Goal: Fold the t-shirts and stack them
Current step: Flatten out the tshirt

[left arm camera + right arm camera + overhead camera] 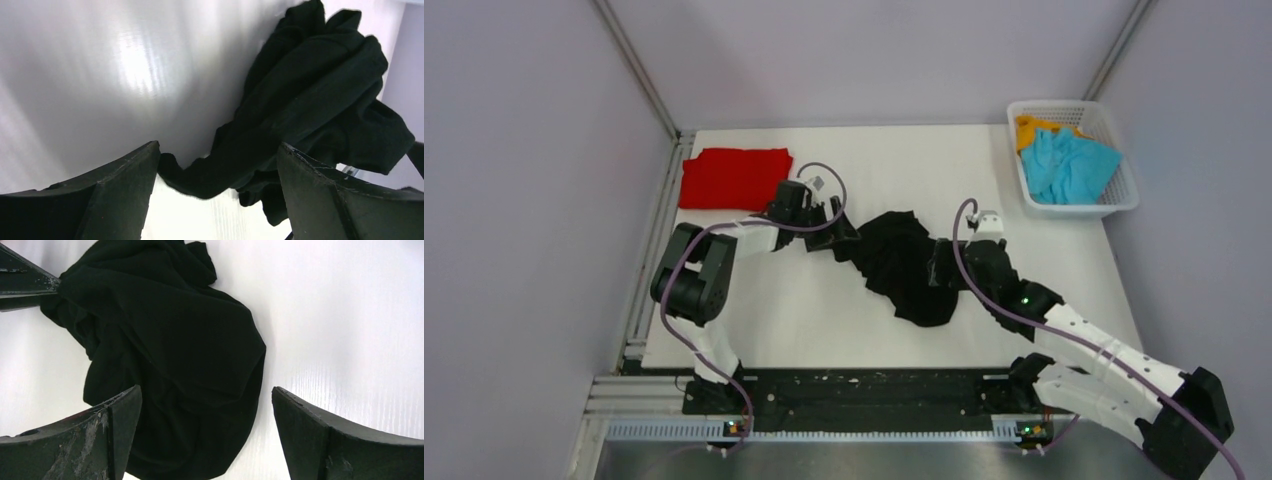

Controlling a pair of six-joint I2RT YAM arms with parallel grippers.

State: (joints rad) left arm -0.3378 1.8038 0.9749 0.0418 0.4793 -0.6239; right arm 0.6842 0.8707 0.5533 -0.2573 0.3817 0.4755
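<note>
Plain black tee (904,265) mid-table on white table (824,320); plain bright red tee (734,178) at 10 o'clock. White lattice basket (1127,195) at 2 o'clock w/ cyan cloth (1069,165) & orange cloth (1030,128); walls (524,200) pale lilac-grey. Arms (1114,365) white w/ black joints, cables (955,262) purple; left gripper (218,146) & right gripper (205,388) matte black, the right's fingers (95,435) scuffed grey.

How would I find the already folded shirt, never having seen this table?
Start at the far left corner of the white table. There lies the bright red cloth t-shirt, a flat neat rectangle, unlike the crumpled black cloth t-shirt mid-table.
</note>
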